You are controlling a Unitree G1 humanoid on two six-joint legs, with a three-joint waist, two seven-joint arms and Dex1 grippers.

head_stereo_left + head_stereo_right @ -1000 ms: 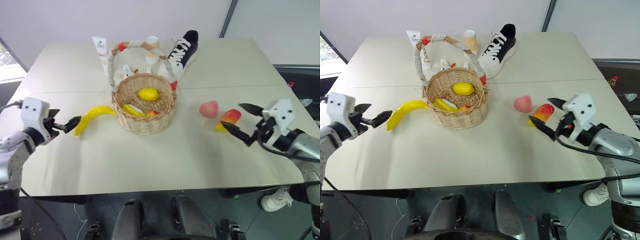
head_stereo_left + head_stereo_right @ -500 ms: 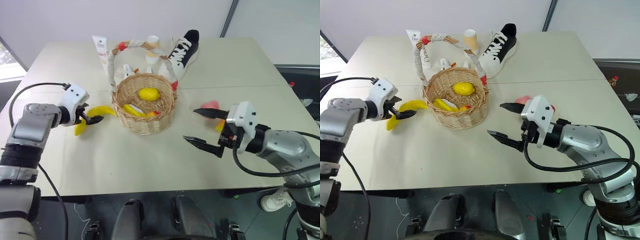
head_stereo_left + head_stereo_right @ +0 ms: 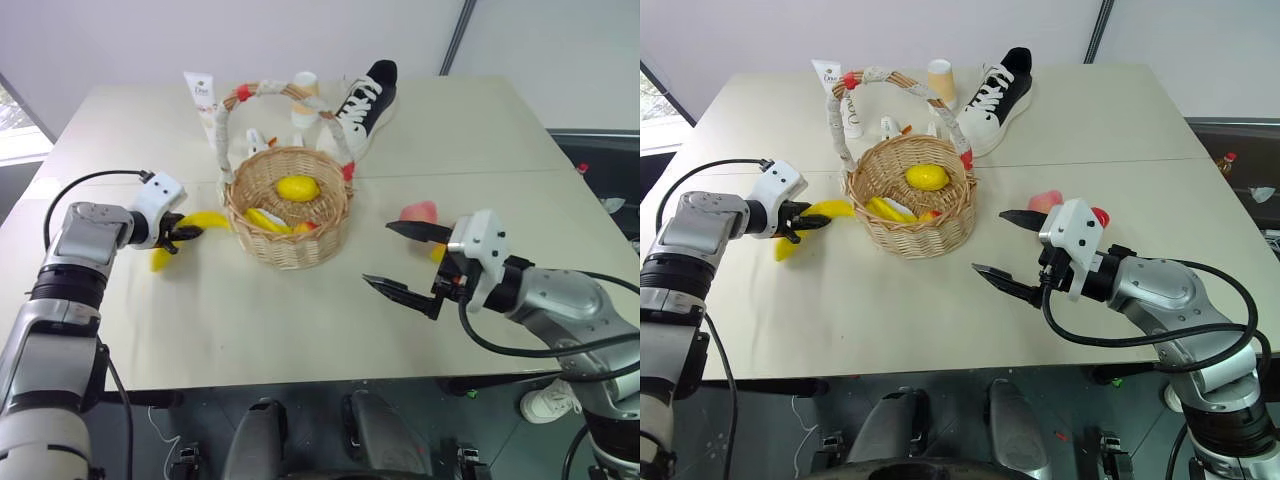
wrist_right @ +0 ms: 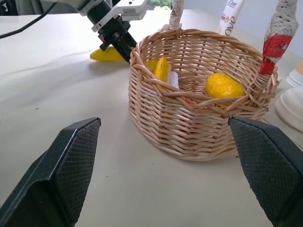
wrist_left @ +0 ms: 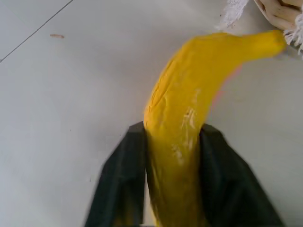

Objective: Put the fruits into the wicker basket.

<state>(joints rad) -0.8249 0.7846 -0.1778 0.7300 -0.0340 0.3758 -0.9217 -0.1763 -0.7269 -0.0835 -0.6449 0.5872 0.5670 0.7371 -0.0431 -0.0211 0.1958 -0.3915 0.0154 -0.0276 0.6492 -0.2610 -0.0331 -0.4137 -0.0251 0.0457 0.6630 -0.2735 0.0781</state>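
My L gripper [image 3: 183,232] is clamped on the banana [image 5: 189,123]; both black fingers [image 5: 124,179] press its sides, w/ the banana lying on the table [image 3: 300,320] at 9 o'clock of the wicker basket [image 3: 288,215], its tip touching or just beside the basket wall; cannot tell which

My R gripper [image 3: 405,262] hangs wide open over the table, holding nothing; it sits at approx 4 o'clock of the basket, well apart from it; fingers [image 4: 71,165] spread to either side of the basket in the R wrist view

Basket stands upright mid-table, arched handle [image 3: 262,95] up, red ties [image 3: 347,171] at the ends; inside it: a lemon [image 3: 297,188] toward the far side, plus a second banana [image 4: 162,69] leaning at the near-L wall; something red/orange [image 3: 305,226] next to it, too hidden to name

Peach [image 3: 419,212] on the table at 3 o'clock of the basket, just behind my R gripper's upper finger; a bit of the mango [image 3: 1099,214] pokes out behind the R gripper's white housing, mostly hidden

Behind the basket at 12 o'clock: paper cup [image 3: 305,82], white tube [image 3: 203,95]; black-white sneaker [image 3: 364,100] at approx 1 o'clock
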